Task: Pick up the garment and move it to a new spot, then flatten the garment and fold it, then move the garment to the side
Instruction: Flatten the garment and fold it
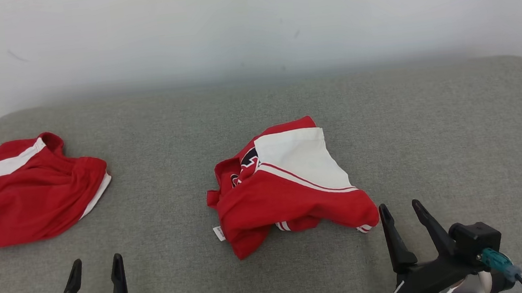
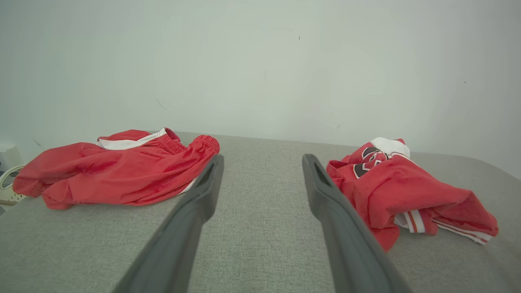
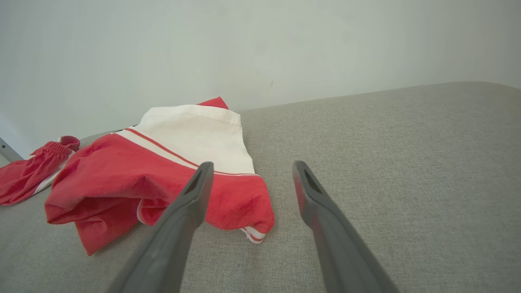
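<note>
While both arms reach in low over the near edge of the grey fabric-covered desk [image 1: 430, 116], the crumpled red and white fabric garment [image 1: 289, 187] lies in a heap near the desk's middle, a little to the robot's right. A white panel edged with a thin red line faces up on its far side. Dark lettering shows in a fold towards its left, and a small white label [image 1: 219, 233] sticks out at its near left corner. Red-and-white striped hems peek from under its near edge.

The right gripper [image 1: 399, 205] stands wide open with nothing between its two long dark fingers. Its fingertips point at the garment's near right corner, just beside the striped hem. In the right wrist view one finger of this gripper [image 3: 253, 165] crosses in front of the red cloth [image 3: 122, 183]; whether it touches the cloth cannot be told.

The left gripper [image 1: 96, 260] is also spread wide and holds nothing. It is well apart from the heap, over bare grey fabric. In the left wrist view its fingers [image 2: 263, 158] frame the open stretch of desk between the two pieces of clothing, with the heap [image 2: 399, 187] to the right.

A loose red fabric pair of shorts with white side stripes [image 1: 31, 192] lies spread at the desk's far left. The plain white wall [image 1: 249, 23] rises behind the desk.
</note>
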